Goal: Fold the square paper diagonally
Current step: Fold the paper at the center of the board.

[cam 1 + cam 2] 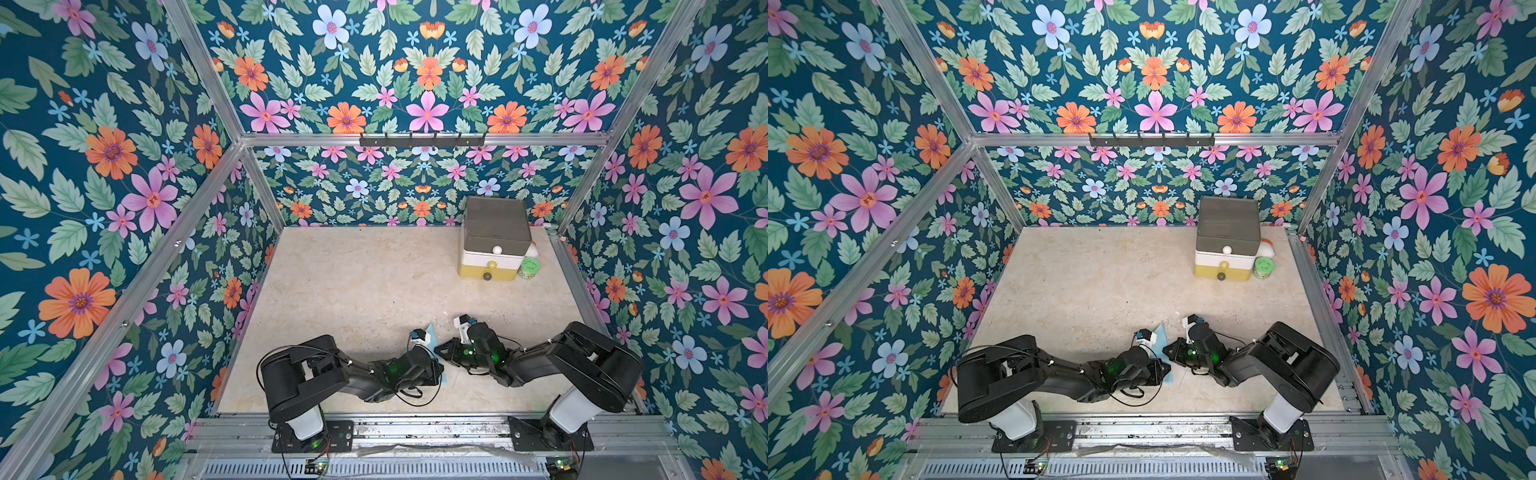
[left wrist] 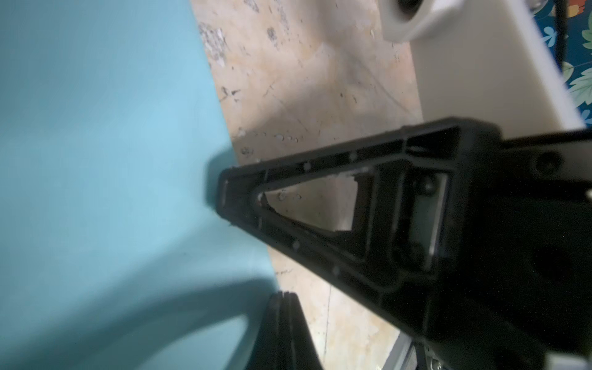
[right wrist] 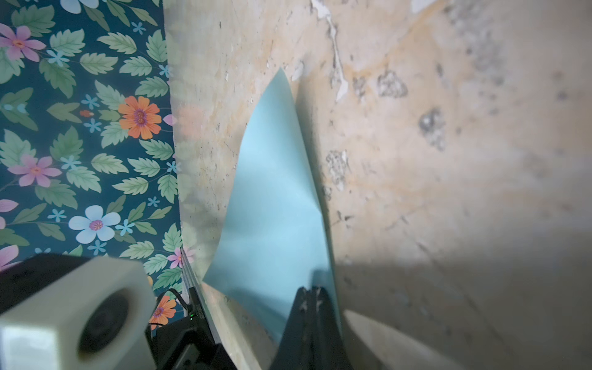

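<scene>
Our right gripper [image 3: 309, 301] is closed, its tip on the edge of the thin sky-blue square paper sheet [image 3: 275, 192]; we cannot tell whether it pinches it. Our left gripper [image 2: 283, 309], also closed, sits at the sheet's edge. The sheet rests on the beige marbled tabletop [image 3: 416, 160] near the front. We judge it light, limp and slippery, best taken at a corner. Its diagonal runs near to far, with the sharp corner pointing away from us.

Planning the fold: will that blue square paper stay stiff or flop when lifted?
Likely floppy: the square paper looks thin and its edge seems to curl above the table. Probably light, apt to slide on that glossy surface.
</scene>
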`<state>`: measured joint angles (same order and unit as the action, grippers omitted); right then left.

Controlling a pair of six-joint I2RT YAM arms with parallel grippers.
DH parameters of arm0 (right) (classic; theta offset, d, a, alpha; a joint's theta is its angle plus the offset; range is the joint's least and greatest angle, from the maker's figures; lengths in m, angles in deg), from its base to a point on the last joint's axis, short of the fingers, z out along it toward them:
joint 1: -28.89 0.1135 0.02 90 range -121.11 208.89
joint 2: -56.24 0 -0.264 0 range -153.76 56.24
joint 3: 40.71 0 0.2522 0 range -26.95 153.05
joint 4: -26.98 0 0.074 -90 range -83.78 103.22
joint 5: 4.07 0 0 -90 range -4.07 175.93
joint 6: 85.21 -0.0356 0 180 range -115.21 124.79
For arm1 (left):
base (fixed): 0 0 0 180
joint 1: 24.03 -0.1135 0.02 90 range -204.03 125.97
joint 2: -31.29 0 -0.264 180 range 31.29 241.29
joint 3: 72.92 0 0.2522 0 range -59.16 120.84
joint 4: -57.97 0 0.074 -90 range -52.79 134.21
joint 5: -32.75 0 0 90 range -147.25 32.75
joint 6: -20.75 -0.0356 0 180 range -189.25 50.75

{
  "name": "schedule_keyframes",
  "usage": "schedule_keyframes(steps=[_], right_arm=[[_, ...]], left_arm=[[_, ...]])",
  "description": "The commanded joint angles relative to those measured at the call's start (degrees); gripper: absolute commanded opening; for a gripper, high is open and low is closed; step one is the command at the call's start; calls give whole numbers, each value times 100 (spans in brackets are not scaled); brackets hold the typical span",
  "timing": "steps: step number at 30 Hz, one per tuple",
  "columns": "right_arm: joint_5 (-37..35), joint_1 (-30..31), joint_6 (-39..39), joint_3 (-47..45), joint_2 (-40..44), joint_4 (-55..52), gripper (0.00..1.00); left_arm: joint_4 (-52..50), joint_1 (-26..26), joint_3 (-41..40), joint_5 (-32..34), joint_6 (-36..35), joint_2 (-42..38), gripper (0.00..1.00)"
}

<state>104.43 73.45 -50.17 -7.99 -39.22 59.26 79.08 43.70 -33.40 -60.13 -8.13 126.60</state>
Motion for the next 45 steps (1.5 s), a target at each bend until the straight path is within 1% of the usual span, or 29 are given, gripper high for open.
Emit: schedule_keyframes(steps=[1, 9, 12, 15, 19, 26, 31, 34, 37, 40, 43, 45], right_arm=[[-188, -152, 164, -8, -288, -310, 0], [-29, -520, 438, 436, -946, -315, 0], [-94, -626, 630, 783, -1118, -750, 0], [-84, -782, 746, 978, -1271, -918, 0], [-103, -872, 962, 1280, -1489, -1297, 0], [-219, -871, 1075, 1365, -1658, -1447, 0], [-318, -870, 1113, 1354, -1737, -1490, 0], [-334, -870, 1111, 1329, -1722, -1502, 0], [-356, -870, 1109, 1334, -1665, -1537, 0], [-374, -871, 1137, 1407, -1653, -1613, 0], [-394, -873, 1234, 1571, -1425, -1838, 0], [-483, -874, 1367, 1714, -1029, -2170, 0]], left_arm=[[-1448, 29, -58, -117, -109, 58, 0], [-1543, 100, -18, -131, -162, 49, 0], [-1575, 109, -18, -150, -162, 43, 0], [-1617, 182, -36, -160, -171, -2, 0], [-1690, 313, -48, -339, -185, 92, 0], [-1620, 443, -296, -451, -87, -111, 0], [-1281, 616, -418, -883, -19, 147, 0], [-1185, 825, -574, -1005, 123, 193, 0], [-984, 1113, -966, -868, 478, 8, 0], [-712, 1182, -1363, -600, 773, -363, 0], [-1247, 1180, -1169, -217, 602, -784, 0], [-1969, 1162, -767, 179, 258, -1113, 6]])
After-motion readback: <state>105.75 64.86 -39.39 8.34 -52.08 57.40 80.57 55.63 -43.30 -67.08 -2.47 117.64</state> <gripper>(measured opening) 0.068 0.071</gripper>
